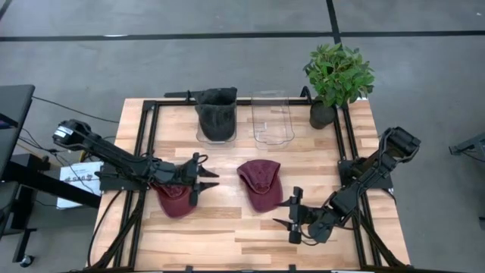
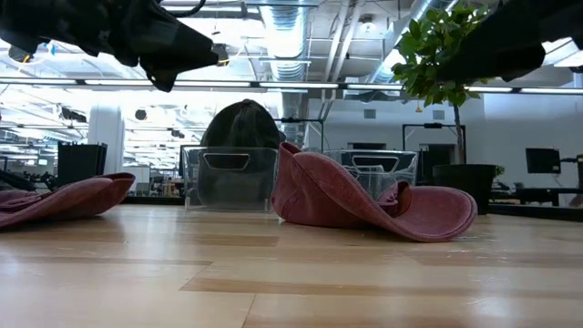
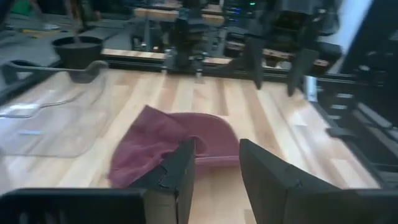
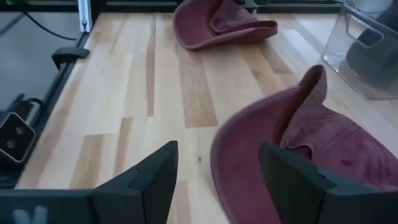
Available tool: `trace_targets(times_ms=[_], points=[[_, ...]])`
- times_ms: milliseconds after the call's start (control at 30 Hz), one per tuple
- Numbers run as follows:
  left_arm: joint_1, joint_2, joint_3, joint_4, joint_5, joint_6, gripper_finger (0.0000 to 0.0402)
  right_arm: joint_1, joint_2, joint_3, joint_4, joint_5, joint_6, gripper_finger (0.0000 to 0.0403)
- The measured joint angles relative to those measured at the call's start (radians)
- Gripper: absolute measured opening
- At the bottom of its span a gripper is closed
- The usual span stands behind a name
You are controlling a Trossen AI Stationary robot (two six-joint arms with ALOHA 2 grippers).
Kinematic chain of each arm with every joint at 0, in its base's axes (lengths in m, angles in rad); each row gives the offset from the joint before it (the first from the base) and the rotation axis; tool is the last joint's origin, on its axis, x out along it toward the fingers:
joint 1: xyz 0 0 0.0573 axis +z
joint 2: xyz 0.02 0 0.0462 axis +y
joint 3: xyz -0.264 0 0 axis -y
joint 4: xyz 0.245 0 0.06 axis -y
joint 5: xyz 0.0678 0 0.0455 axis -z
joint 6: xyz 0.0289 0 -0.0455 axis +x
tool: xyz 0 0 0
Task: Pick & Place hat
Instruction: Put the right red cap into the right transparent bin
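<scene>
Maroon hat (image 1: 261, 183) on table, just beside open right claw (image 1: 292, 214).

I see a wooden table (image 1: 250, 227) with a black metal frame (image 1: 148, 144) running along its edges, standing on a grey floor (image 1: 151, 68) marked with dark lines. At the far right corner of the table a green potted plant (image 1: 337, 76) sits in a dark pot. To the left of the plant I see an empty clear plastic bin (image 1: 273, 117), and just left of that a second clear bin (image 1: 216, 133). Off the table's left side I can make out a white sheet with print (image 1: 79, 176) and some black cables (image 1: 45, 144). Beyond the table, the low view shows a large hall with ceiling lights (image 2: 301, 41).
</scene>
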Motion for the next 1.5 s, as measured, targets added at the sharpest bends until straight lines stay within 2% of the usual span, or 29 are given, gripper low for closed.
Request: trace_targets(times_ms=[367,667,1067,1500], points=[[-0.037,0.0,0.024,0.012,0.021,0.042,0.0121,-0.024,0.023,0.0,0.035,0.0,-0.023,0.0214],[-0.081,0.0,0.048,0.012,0.021,0.048,0.0121,-0.042,0.096,0.006,0.197,-0.003,-0.142,0.0214],[-0.084,0.0,0.048,0.012,0.021,0.047,0.0121,-0.056,0.097,0.014,0.198,-0.056,-0.151,0.0214],[-0.084,0.0,0.048,0.02,0.021,0.043,0.0121,-0.07,0.098,0.014,0.266,-0.057,-0.144,0.0213]])
